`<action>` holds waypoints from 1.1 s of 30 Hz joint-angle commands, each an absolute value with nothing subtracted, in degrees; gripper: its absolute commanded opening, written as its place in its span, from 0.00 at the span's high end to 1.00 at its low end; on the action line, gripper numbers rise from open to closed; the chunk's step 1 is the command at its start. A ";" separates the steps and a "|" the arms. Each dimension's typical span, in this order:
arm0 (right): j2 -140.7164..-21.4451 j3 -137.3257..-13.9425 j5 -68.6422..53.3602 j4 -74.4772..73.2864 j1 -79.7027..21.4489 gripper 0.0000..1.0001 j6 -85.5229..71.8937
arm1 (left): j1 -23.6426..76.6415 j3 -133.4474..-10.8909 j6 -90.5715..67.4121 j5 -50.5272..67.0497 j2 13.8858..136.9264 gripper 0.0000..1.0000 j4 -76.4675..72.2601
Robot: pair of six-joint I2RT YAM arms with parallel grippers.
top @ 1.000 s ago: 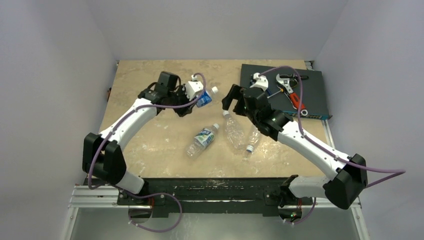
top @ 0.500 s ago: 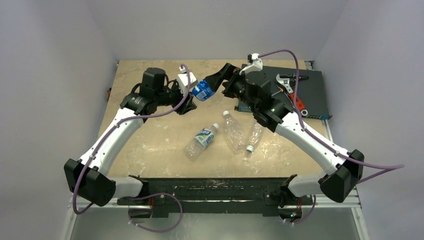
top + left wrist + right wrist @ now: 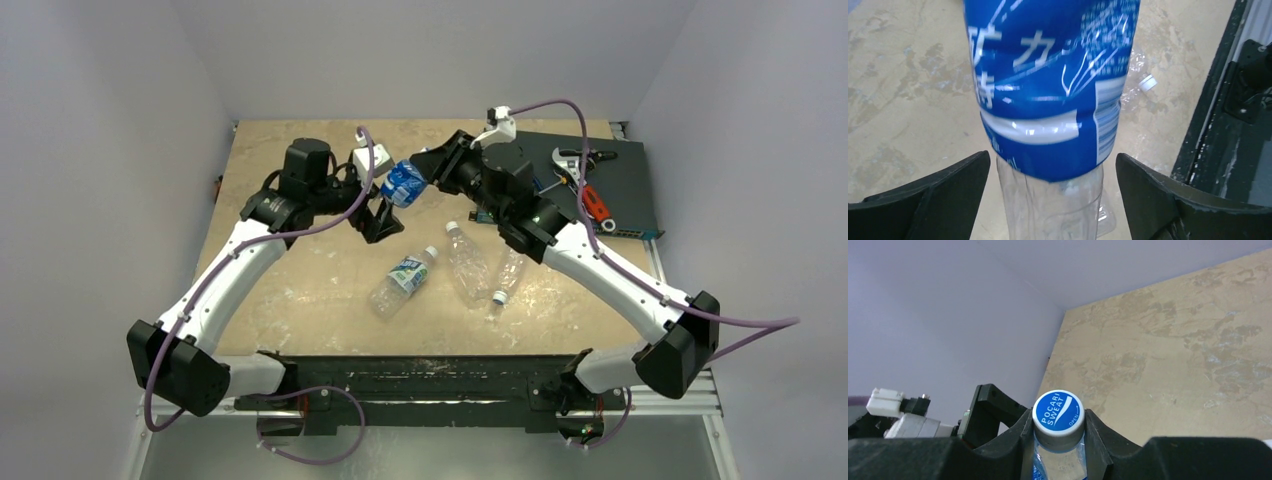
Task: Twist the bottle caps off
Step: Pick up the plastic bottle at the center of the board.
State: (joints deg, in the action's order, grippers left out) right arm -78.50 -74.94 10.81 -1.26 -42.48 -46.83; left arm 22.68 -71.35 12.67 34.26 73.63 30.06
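A bottle [image 3: 403, 183] with a blue label hangs in the air between the two arms. My right gripper [image 3: 426, 171] is shut on its blue cap [image 3: 1058, 412], which sits squeezed between the two black fingers. My left gripper [image 3: 386, 207] is open around the bottle's clear lower end [image 3: 1048, 200]; a gap shows on each side between its fingers [image 3: 933, 195] and the bottle. On the table lie a labelled bottle [image 3: 405, 280] and two clear crinkled bottles [image 3: 467, 262] [image 3: 508, 272], one with a white cap [image 3: 497, 297].
A dark tray [image 3: 620, 170] at the back right holds a wrench [image 3: 565, 165] and a red-handled tool [image 3: 592, 200]. A black rail [image 3: 420, 370] runs along the table's near edge. Walls close in on the left, back and right.
The right gripper has shut on the raised bottle's cap. The left gripper has opened and let go of the bottle's body. The left arm alone had held the bottle in the air before that.
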 commanded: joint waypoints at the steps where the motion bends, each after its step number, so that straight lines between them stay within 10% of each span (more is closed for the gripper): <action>1: -79.78 -77.49 12.38 -1.67 -45.55 0.76 -40.93 | 23.03 -73.21 9.40 38.47 71.92 0.00 29.20; 33: -68.21 -65.15 29.24 20.76 -61.25 0.80 -24.65 | 23.03 -65.15 0.48 61.61 64.74 0.10 28.37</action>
State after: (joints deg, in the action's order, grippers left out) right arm -68.51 -63.37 23.59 13.32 -60.75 -26.74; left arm 22.90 -66.02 2.39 59.44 66.30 30.37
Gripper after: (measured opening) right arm 0.366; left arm 0.900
